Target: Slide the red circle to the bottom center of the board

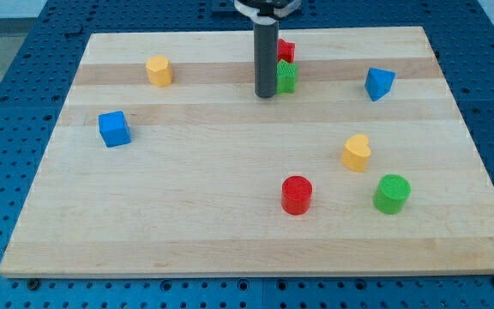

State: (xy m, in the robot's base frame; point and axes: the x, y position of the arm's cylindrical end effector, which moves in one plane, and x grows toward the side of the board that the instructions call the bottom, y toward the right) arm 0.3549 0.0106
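Note:
The red circle (297, 195) stands on the wooden board (187, 232), right of centre and near the view's bottom. My tip (265, 94) is near the view's top centre, far above the red circle. It sits just left of a green block (287, 77), whose shape is partly hidden by the rod. A red block (286, 50) is behind the green one, mostly hidden.
A green circle (392, 193) is right of the red circle. A yellow heart-like block (357, 153) is above and between them. A blue triangular block (379, 83) is at the upper right. A yellow block (159, 70) and a blue cube (114, 129) are on the left.

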